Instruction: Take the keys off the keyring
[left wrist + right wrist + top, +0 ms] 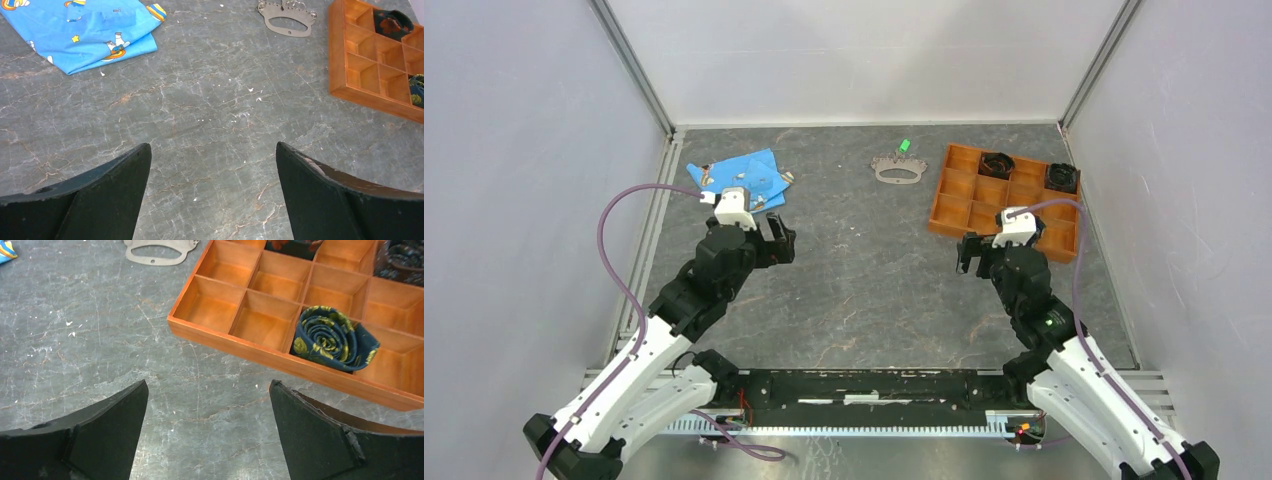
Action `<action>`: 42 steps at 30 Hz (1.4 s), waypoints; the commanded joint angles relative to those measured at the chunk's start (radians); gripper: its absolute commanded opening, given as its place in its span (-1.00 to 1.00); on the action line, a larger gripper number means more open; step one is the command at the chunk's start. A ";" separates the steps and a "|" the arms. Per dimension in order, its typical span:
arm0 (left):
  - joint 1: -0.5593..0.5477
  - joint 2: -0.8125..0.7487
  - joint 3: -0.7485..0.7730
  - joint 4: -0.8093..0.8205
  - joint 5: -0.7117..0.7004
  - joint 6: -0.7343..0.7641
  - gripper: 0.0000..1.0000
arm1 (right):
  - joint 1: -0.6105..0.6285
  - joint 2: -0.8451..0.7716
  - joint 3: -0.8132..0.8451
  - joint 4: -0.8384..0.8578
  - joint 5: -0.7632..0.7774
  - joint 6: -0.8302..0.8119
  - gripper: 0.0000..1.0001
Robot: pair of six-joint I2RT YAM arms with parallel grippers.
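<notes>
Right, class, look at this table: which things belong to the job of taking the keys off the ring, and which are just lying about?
For the job:
keyring
keys along its far edge, one with a green head
left claw and right claw, both open

Just lying about:
blue cloth
orange tray
rolled fabric in the tray

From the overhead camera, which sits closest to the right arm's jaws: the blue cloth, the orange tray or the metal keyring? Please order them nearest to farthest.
1. The orange tray: nearest, on the right side, just beyond that arm's tip.
2. The keyring: farther back, near the middle, left of the tray.
3. The blue cloth: farthest, across on the far left.
</notes>
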 commanded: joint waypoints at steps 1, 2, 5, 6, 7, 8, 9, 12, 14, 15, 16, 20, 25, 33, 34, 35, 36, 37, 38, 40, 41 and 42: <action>0.024 -0.008 0.021 0.001 0.075 -0.046 0.99 | -0.012 0.035 0.031 0.027 -0.043 0.062 0.96; 0.028 -0.008 0.021 0.003 0.091 -0.049 0.99 | -0.014 0.042 0.034 0.028 -0.049 0.069 0.96; 0.036 -0.003 0.023 0.014 0.133 -0.063 0.99 | -0.017 0.058 0.038 0.032 -0.070 0.080 0.96; 0.038 0.000 0.024 0.016 0.148 -0.066 0.99 | -0.018 0.062 0.038 0.035 -0.078 0.082 0.96; 0.039 0.003 0.027 0.018 0.159 -0.067 0.99 | -0.019 0.064 0.037 0.039 -0.085 0.082 0.96; 0.041 0.004 0.029 0.018 0.164 -0.066 0.99 | -0.020 0.064 0.034 0.044 -0.088 0.086 0.96; 0.042 0.004 0.031 0.018 0.170 -0.062 0.99 | -0.021 0.064 0.031 0.049 -0.086 0.092 0.96; 0.044 -0.005 0.026 0.023 0.174 -0.047 0.99 | -0.021 0.068 0.032 0.062 -0.081 0.088 0.96; 0.045 -0.006 0.022 0.025 0.193 -0.035 0.99 | -0.021 0.083 0.041 0.073 -0.091 0.077 0.96; 0.046 -0.003 0.021 0.027 0.213 -0.022 0.99 | -0.022 0.096 0.045 0.082 -0.103 0.073 0.96; 0.046 0.004 0.020 0.032 0.238 -0.003 0.99 | -0.022 0.109 0.049 0.096 -0.116 0.071 0.96; 0.047 0.044 0.021 0.033 0.291 0.026 0.99 | -0.024 0.185 0.072 0.165 -0.163 0.079 0.96; 0.048 0.118 0.029 0.044 0.340 0.032 0.99 | -0.024 0.302 0.127 0.246 -0.203 0.074 0.96; 0.049 0.241 0.106 -0.045 0.264 -0.020 0.99 | -0.024 0.577 0.325 0.334 -0.230 0.014 0.96; 0.049 0.238 0.101 -0.041 0.268 -0.008 0.99 | -0.025 0.619 0.358 0.343 -0.233 0.006 0.96; 0.049 0.229 0.086 -0.027 0.265 0.004 0.99 | -0.025 0.651 0.385 0.353 -0.232 -0.003 0.96; 0.049 0.211 0.068 -0.008 0.258 0.008 0.99 | -0.025 0.694 0.423 0.360 -0.231 -0.018 0.95; 0.049 0.194 0.049 0.009 0.252 0.010 0.99 | -0.024 0.736 0.463 0.368 -0.227 -0.029 0.93; 0.048 0.178 0.035 0.019 0.257 0.013 0.99 | -0.024 0.775 0.500 0.372 -0.220 -0.036 0.92; 0.049 0.151 0.018 0.029 0.301 0.032 0.99 | -0.025 0.861 0.576 0.379 -0.217 -0.058 0.85; 0.049 0.145 0.016 0.029 0.307 0.024 0.99 | -0.024 0.911 0.615 0.386 -0.215 -0.070 0.80; 0.049 0.142 0.016 0.027 0.311 0.014 0.99 | -0.027 0.949 0.651 0.385 -0.217 -0.077 0.74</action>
